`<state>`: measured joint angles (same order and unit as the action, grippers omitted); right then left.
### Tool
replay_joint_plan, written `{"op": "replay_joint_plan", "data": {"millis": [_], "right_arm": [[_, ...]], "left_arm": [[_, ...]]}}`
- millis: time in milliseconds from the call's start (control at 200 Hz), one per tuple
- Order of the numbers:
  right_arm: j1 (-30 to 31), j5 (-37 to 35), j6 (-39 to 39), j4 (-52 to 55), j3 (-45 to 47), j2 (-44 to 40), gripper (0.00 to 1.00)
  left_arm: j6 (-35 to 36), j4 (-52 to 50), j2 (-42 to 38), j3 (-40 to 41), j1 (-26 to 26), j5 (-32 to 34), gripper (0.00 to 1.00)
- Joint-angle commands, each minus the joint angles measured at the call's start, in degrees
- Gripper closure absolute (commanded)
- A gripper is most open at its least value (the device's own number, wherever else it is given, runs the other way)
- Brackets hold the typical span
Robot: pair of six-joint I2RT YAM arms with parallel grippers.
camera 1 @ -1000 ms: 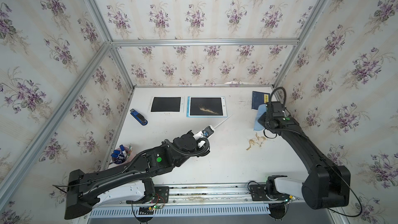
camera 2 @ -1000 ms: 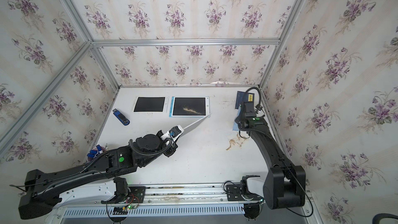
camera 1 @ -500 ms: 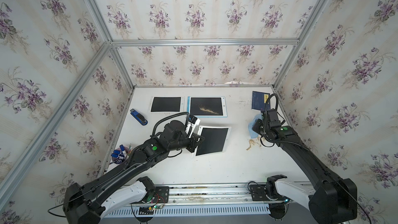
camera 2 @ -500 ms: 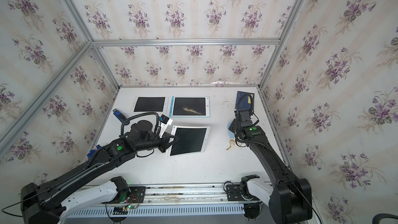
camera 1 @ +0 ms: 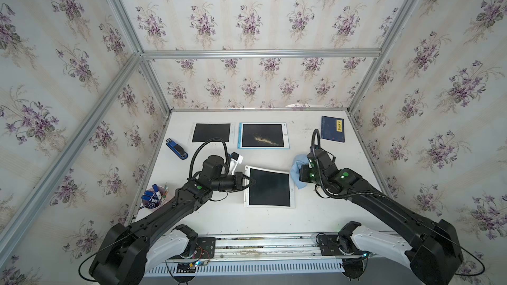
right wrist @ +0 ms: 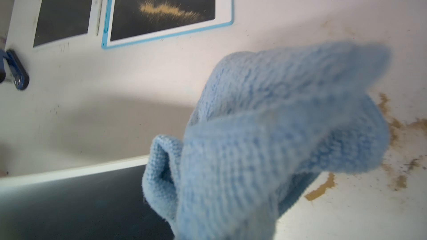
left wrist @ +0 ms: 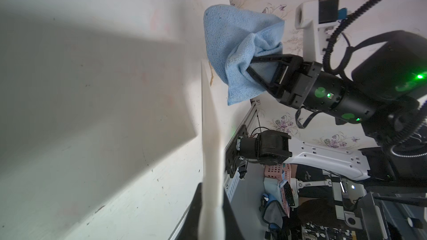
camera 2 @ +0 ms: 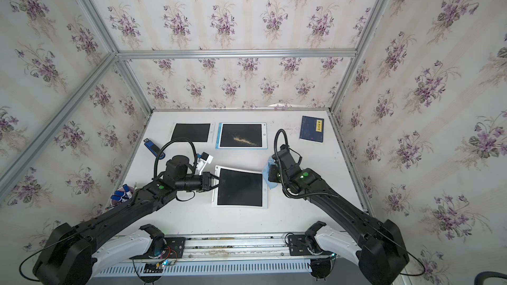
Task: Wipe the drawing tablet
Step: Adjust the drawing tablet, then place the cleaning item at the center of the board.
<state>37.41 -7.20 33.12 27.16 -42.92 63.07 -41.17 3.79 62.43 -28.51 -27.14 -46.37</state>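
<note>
Left gripper (camera 1: 248,182) pinched shut on the left rim of the drawing tablet (camera 1: 269,187), white-framed, dark screen up, near the middle of the table (camera 1: 274,223) in both top views (edge-on in the left wrist view (left wrist: 210,135), lifted clear of the tabletop with a broad shadow beneath). Right gripper (left wrist: 250,64) closed on a bunched blue cloth (left wrist: 231,42), hanging at the drawing tablet's right edge and overlapping its corner (right wrist: 277,135); actual contact impossible to judge. Along the back of the table, a blue-framed tablet (camera 1: 263,135) with a sandy streak across its screen, and just beside it a plain dark tablet (camera 1: 211,132). Blue stapler (camera 1: 177,148) near the left wall, dark blue booklet (camera 1: 332,128) in the far right corner, cup of markers (camera 1: 153,198) at the left edge. Brown smears (right wrist: 321,190) on the tabletop under the cloth.
</note>
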Motion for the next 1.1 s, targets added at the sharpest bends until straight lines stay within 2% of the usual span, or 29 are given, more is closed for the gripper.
{"op": "replay_joint_plan", "data": {"millis": [0, 100, 210, 355, 455, 585, 754, 784, 854, 929, 989, 1094], "right_arm": [[1.69, -6.16, -0.08, -1.02, -0.63, 1.88, 1.0], [-1.27, -12.3, 0.16, -0.72, -2.86, 6.2, 1.0], [-10.42, -16.08, -0.41, -0.36, -8.59, 15.53, 1.0], [-16.4, -32.41, 2.77, 0.69, -16.74, 29.34, 1.0], [-19.42, -38.03, 5.97, 5.93, -25.14, 38.8, 1.0], [-24.18, -33.83, 4.43, 5.77, -32.0, 47.69, 1.0], [-29.17, -23.01, 1.24, 2.08, -35.88, 52.19, 0.99], [-29.29, -22.62, 0.77, 1.91, -36.36, 52.69, 0.94], [-28.95, -22.68, -0.14, 1.77, -36.75, 53.31, 0.44], [-28.41, -24.04, -0.16, 1.69, -35.99, 52.43, 0.13], [-27.79, -24.62, -1.13, 0.74, -34.64, 50.37, 0.03], [-26.25, -25.73, -3.09, 0.26, -32.95, 45.35, 0.0]], "left_arm": [[0.94, 4.86, 0.11, 0.9, 0.59, -1.12, 1.0], [2.34, 3.52, -2.69, 2.29, 0.81, 0.72, 1.0], [2.81, 3.05, -6.28, 4.39, 1.29, 1.55, 1.0], [3.33, 2.98, -9.05, 5.63, 1.65, -0.01, 1.0], [3.75, 3.5, -11.01, 6.26, 1.85, -0.54, 1.0], [5.14, 4.65, -13.04, 6.39, 2.19, -2.38, 1.0], [7.68, 4.55, -15.14, 6.63, 2.26, -3.2, 1.0], [7.9, 4.64, -15.37, 6.7, 2.27, -3.29, 1.0], [8.41, 4.72, -15.91, 6.73, 2.31, -3.47, 1.0], [9.12, 4.62, -16.28, 6.86, 2.29, -3.33, 1.0], [9.87, 4.56, -16.19, 6.9, 2.34, -3.13, 1.0], [10.4, 5.18, -15.21, 6.9, 2.54, -2.85, 1.0]]}}
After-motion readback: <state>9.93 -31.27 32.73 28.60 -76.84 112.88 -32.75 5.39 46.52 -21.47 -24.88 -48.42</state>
